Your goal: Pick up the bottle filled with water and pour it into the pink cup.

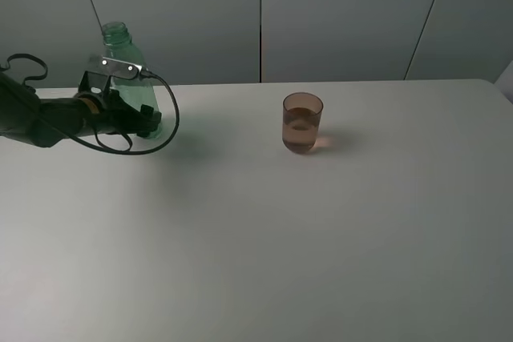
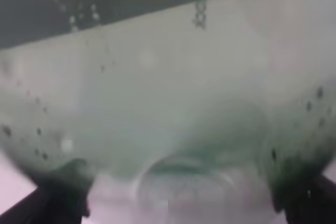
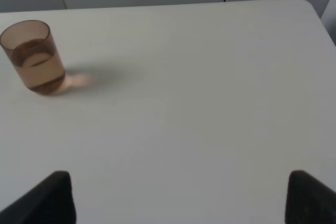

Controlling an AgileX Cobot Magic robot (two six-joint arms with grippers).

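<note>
The green transparent bottle (image 1: 120, 44) stands upright at the far left of the white table, uncapped. My left gripper (image 1: 147, 122) reaches in from the left, and its jaws hold the bottle's lower body. In the left wrist view the bottle (image 2: 168, 108) fills the picture between the two dark fingertips (image 2: 63, 190) of the left gripper (image 2: 184, 200). The pink cup (image 1: 302, 123) stands near the table's middle, well to the right of the bottle, with liquid in it. It also shows in the right wrist view (image 3: 33, 56). My right gripper (image 3: 181, 198) is open and empty, well away from the cup.
The white table (image 1: 264, 246) spreads wide in front of the bottle and cup. Its back edge meets a grey panelled wall (image 1: 345, 14). A black cable (image 1: 170, 122) loops from the left arm beside the bottle.
</note>
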